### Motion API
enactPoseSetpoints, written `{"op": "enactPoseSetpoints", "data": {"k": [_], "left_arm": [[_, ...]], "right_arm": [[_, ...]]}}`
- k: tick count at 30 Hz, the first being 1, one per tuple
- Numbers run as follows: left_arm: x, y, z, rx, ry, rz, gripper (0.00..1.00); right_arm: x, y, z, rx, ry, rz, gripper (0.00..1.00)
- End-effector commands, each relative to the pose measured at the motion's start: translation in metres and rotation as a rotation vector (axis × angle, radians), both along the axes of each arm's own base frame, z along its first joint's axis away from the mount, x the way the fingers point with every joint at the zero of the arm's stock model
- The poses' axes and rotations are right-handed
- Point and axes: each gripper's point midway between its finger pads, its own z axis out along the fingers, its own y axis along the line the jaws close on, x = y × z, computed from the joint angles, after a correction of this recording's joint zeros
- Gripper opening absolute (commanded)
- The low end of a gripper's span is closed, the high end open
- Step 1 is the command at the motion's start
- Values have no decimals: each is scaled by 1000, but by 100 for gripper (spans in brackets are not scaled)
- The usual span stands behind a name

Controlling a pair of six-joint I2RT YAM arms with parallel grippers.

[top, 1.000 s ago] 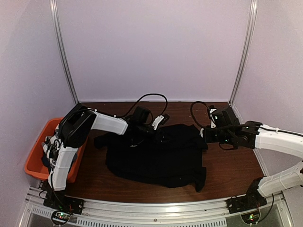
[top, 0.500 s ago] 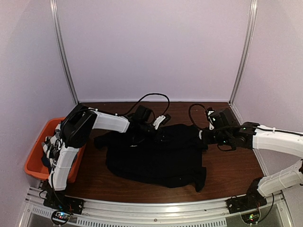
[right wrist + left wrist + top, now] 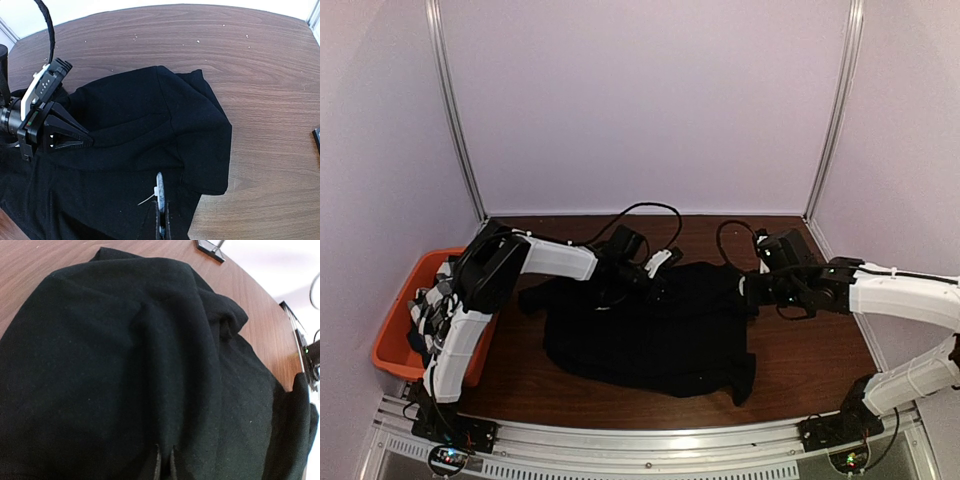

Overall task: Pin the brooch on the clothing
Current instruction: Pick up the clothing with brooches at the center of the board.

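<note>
Black shirt [image 3: 650,335] spread mid-counter [image 3: 800,350], no brooch on it. My right fingers [image 3: 165,222] clenched on brooch [image 3: 159,189]. My left fingers [image 3: 64,131] pinch shirt fold toward far edge. Pinning not yet done.

Overhead camera, fixed above and behind both arm bases, tilted down over the whole brown table [image 3: 800,350]. The black T-shirt [image 3: 650,340] lies small at mid-frame.

Left wrist camera sits very close behind the left gripper [image 3: 164,463], whose fingertips show at the bottom edge. It looks ahead across cloth that fills the frame.

Right wrist camera rides higher behind the right gripper [image 3: 160,220], looking down and ahead past fingertips pinched on a thin brooch [image 3: 159,187]. All three views share the T-shirt. This one also shows the left gripper, ahead and to the left.
</note>
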Motion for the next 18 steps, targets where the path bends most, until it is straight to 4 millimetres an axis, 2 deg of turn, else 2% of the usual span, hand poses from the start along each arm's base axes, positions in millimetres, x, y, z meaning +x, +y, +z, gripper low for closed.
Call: {"op": "enactPoseSetpoints", "data": {"k": [1, 4, 6, 12, 14, 18], "left_arm": [[-2, -4, -2, -7, 5, -13, 0], [2, -7, 9, -40, -16, 6, 0], [6, -9, 27, -101, -61, 28, 0], [3, -6, 66, -209, -141, 46, 0], [-1, -4, 71, -228, -151, 38, 0], [-9, 0, 68, -237, -155, 31, 0]], "right_arm": [[8, 0, 11, 25, -15, -39, 0], [9, 4, 8, 42, 3, -43, 0], [9, 8, 3, 52, 33, -47, 0], [10, 29, -12, 108, 135, -29, 0], [10, 35, -14, 149, 158, -34, 0], [13, 44, -12, 219, 198, -49, 0]]}}
